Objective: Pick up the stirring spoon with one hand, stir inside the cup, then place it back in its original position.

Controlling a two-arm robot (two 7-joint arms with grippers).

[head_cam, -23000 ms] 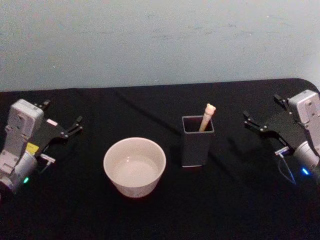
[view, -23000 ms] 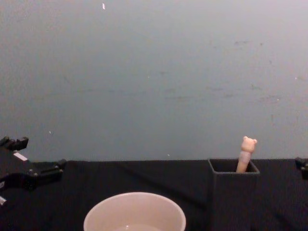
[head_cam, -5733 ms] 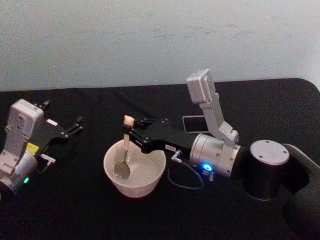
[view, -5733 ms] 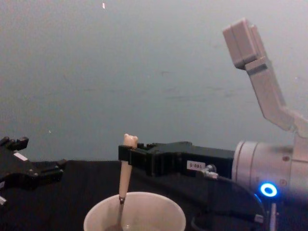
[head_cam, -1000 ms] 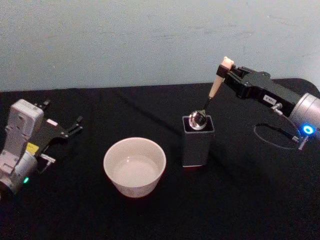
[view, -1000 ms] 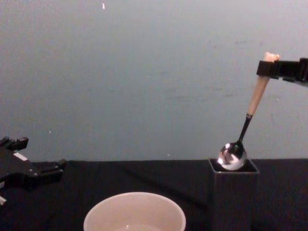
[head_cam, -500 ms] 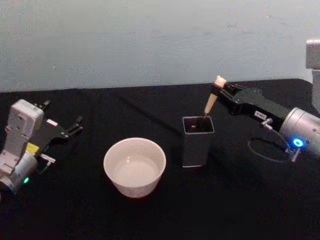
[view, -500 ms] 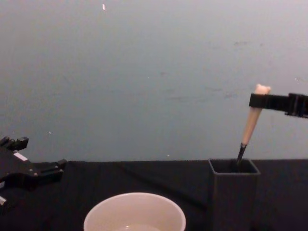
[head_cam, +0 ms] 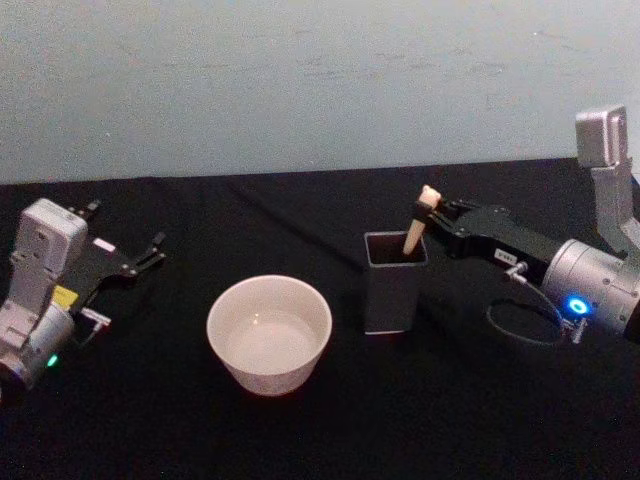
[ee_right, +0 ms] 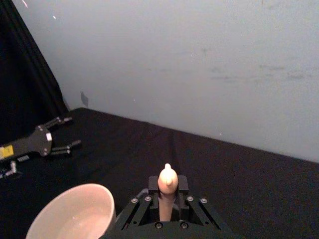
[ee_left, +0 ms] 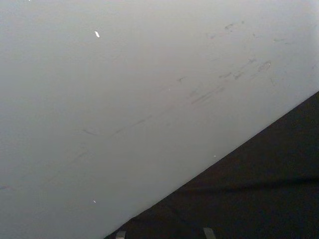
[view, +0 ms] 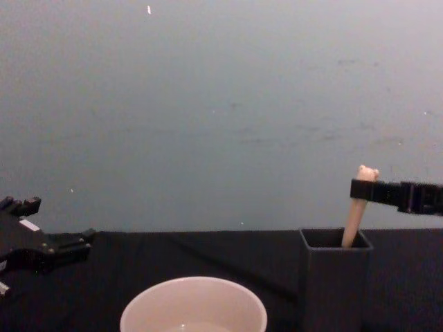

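Right gripper (head_cam: 432,212) clamps the stirring spoon (head_cam: 418,229) just under its bear head, the shaft near upright, tipped toward one o'clock, its bowl sunk in the dark square holder (head_cam: 395,290) at six o'clock below the jaws.

A black cloth-covered table (head_cam: 300,430) runs the full width of the scene, its far edge meeting a plain pale blue-grey wall (head_cam: 300,80) marked by faint scuffs and a small white fleck.
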